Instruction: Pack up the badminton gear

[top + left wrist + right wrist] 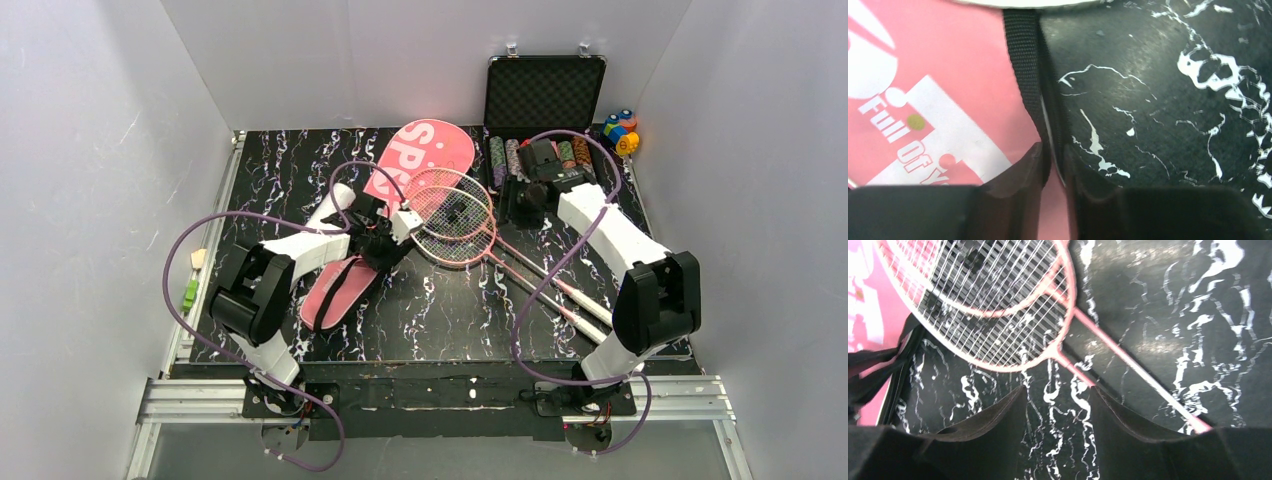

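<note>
- Left gripper [1054, 155]: I read it as narrow, the two dark fingers [1020, 175] nearly together and pinching the black strap [1023, 60] where it runs along the edge of the pink bag [948, 75]. In the overhead view this gripper sits low over the middle of the bag, at its right edge.
- Pink bag: lies flat on the table [450, 310], left of centre. Its wide lettered end points to the far side and its narrow end slants toward the near left. My left wrist view shows white print on the pink face, with part of it reading "Full Of".
- Rackets [455, 215]: two, pink-framed, heads overlapping just right of the bag's wide end. The far head laps over the bag's edge. Their shafts run to the near right and end in white handles [590, 308] that lie side by side.
- Right gripper [1058, 400]: I see it wide and holding nothing, with bare table between the fingers. It hangs over the table just short of the racket heads, where shaft meets frame.
- Black case [545, 95]: open at the far right, lid upright, with rows of chips inside.
- Toy blocks [622, 132]: a small coloured cluster just right of the case.
</note>
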{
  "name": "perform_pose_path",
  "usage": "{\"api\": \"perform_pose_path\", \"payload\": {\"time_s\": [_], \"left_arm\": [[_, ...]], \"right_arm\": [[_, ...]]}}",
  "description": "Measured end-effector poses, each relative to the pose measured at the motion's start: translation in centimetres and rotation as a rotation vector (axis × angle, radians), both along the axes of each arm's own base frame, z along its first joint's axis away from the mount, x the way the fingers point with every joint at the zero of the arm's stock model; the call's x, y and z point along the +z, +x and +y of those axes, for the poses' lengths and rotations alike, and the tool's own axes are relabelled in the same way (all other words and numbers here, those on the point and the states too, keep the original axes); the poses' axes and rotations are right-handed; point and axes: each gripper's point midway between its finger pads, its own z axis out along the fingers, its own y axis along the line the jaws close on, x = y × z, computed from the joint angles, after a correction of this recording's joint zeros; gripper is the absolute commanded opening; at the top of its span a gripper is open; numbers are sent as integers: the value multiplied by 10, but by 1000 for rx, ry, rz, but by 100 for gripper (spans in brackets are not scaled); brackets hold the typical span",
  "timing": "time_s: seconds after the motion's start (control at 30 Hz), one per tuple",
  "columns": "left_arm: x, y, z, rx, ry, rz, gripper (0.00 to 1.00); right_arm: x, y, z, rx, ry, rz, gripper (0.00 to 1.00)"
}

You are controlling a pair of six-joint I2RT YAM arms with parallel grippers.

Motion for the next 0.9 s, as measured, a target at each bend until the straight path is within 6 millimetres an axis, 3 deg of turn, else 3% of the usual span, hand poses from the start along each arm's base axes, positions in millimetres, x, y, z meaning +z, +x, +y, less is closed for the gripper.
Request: {"api": "perform_pose_path", "payload": {"time_s": [0.03,0.43,0.6,0.7,0.9], "left_arm": [[0,-1,-1,-4,0,3,0],[5,-3,-1,0,24,45,0],[22,-1,6,49,47,32,0],[50,2,10,80,39,-13,0],[140,16,8,127,-43,-179,0]], "right_arm": [[0,-2,5,9,12,-2,57],[3,-22,64,122,162,10,58],[5,-29,82,153,214,16,60],[6,-31,90,164,240,23,60],[-15,-30,104,167,250,74,60]]}}
